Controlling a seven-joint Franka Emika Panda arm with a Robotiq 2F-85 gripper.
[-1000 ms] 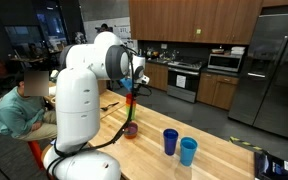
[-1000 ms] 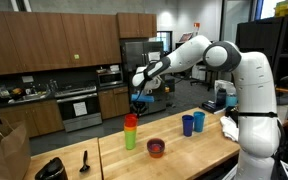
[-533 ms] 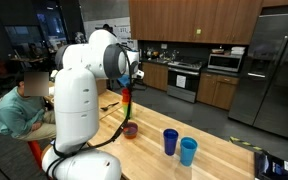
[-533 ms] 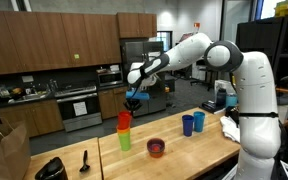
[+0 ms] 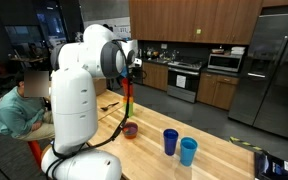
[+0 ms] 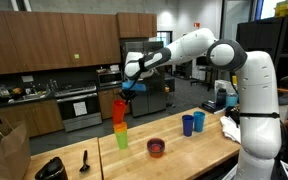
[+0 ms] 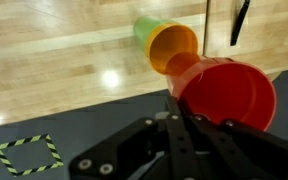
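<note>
Compared to a second ago, the red cup has come up out of the orange one and sits a bit higher in an exterior view. The stack is red on top, orange in the middle, green at the bottom, close together so it reads as a tall tower. The gripper [image 6: 127, 90] has gone up with the red cup, and the arm reaches out further than before. The bowl, the blue cups and the spoon haven't budged.

The jaws look pinched on the red rim. The wrist view has the fingers [image 7: 176, 130] drawn together right at the red cup [image 7: 229, 95], with the orange cup [image 7: 174, 45] and green cup [image 7: 144, 28] pointing away toward the wooden tabletop [image 7: 54, 50]. The green end touches the wood.

Left to right on the counter:
- a paper bag [image 6: 4, 150]
- a black spoon [image 6: 84, 158], well apart from the stack
- the stack itself
- a red bowl [image 6: 156, 147] near its right side
- two blue cups [image 6: 192, 123] further along
- a white cloth [image 6: 229, 126] by the robot's body

From the opposite side the robot's own white bulk crowds the view, so the stack shows only as a thin coloured strip [image 5: 127, 100], with a seated person [image 5: 19, 105] at far left.
</note>
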